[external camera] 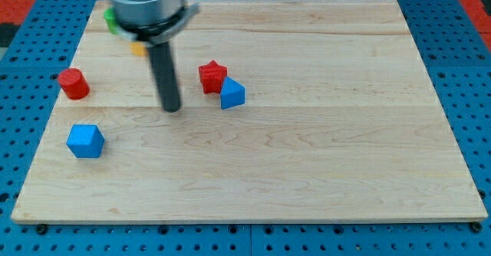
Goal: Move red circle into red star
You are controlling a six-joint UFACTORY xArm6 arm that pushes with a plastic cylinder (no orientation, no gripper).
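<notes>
Counter point(322, 172): pale wooden board on a blue pegboard surface.

Surroundings: blue block point(84, 141), faceted, near the view's left edge, below the red circle and apart from it. Second blue block point(232, 94), wedge-like, touching the red star at its lower right. Yellow block point(137, 49) and green block point(110, 18) at the view's upper left, both largely hidden behind the arm's housing; shapes cannot be made out.

In the way: my tip point(171, 109) rests on the board between the red circle and the red star, nearer the star, slightly lower in the view than both.

Red circle point(73, 83): short upright cylinder, flat top facing up, axis vertical; round, so no facing direction. Solid red. Sits at the view's left, well apart from the star.

Red star point(212, 77): solid red, flat top up, near the board's middle-left.

Hand: none fitted; the arm ends in a plain dark rod, so no spread or pinch to report.
</notes>
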